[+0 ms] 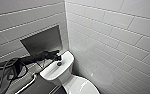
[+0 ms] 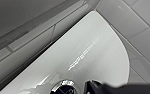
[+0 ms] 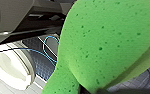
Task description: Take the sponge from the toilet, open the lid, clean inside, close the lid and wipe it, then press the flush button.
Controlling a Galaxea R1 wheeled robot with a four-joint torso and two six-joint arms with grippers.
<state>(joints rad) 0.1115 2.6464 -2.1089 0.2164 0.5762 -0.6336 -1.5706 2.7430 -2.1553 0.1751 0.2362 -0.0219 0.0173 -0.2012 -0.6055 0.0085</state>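
One sponge is pinched by right gripper | left gripper is held beside flush button, grip cannot be told

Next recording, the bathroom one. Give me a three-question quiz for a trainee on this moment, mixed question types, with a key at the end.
1. Fill in: the flush button is set into the top of the ___.
2. True or false: the left gripper is over the bowl of the toilet.
3. The sponge is: A yellow, B green, C blue.

Key: 1 tank; 2 false, it is over the tank, by the flush button; 3 B.
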